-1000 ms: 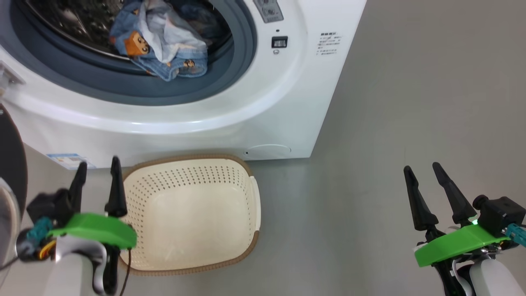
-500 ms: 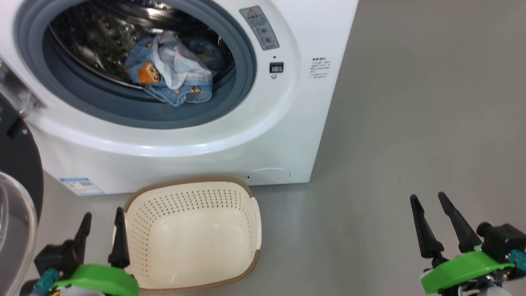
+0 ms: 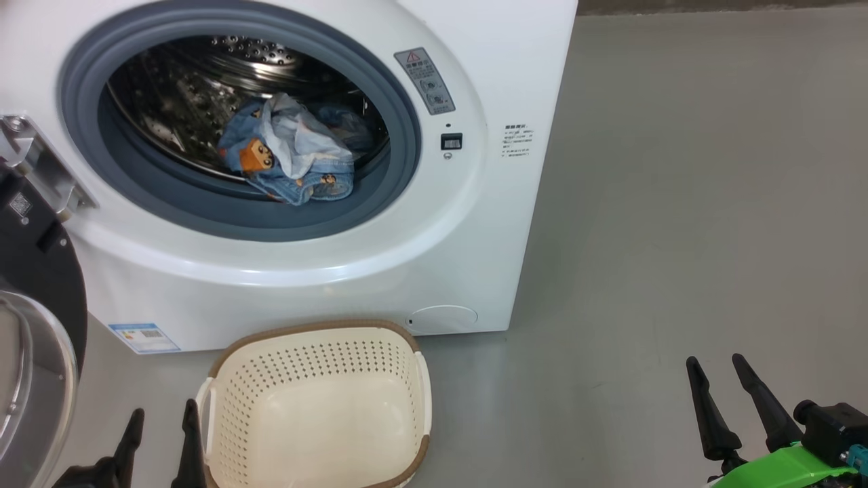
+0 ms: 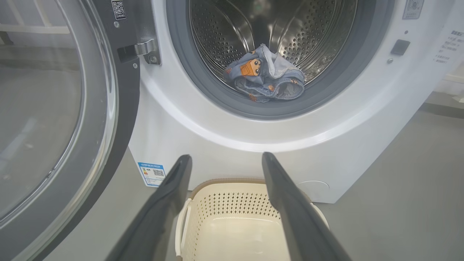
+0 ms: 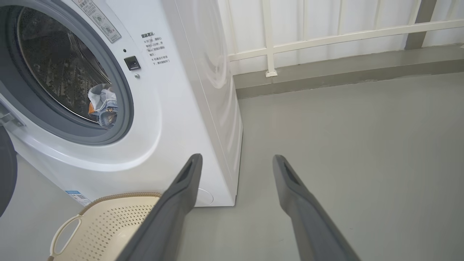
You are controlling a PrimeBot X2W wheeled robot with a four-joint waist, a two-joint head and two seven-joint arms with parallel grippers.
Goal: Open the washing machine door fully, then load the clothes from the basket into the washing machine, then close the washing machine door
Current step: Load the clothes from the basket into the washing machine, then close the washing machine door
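The white washing machine (image 3: 475, 224) stands with its round door (image 3: 34, 352) swung open to the left; the door's glass bowl (image 4: 40, 119) is large in the left wrist view. The clothes (image 3: 291, 159) lie bunched in the steel drum: denim with orange patches, white cloth on top; they show too in the wrist views (image 4: 266, 74) (image 5: 103, 105). The cream basket (image 3: 315, 434) sits on the floor before the machine, nothing in it (image 4: 235, 228). My left gripper (image 3: 163, 423) is open beside the basket's left rim. My right gripper (image 3: 715, 369) is open over bare floor, far right.
Grey floor (image 3: 678, 237) stretches to the right of the machine. A white railing (image 5: 326, 36) and a low kerb run along the back wall. A blue label sticker (image 3: 144, 337) sits low on the machine's front.
The head camera has tilted up: machine, basket and both grippers sit lower in the picture and more of the drum shows. Both grippers stay open; nothing was taken or let go.
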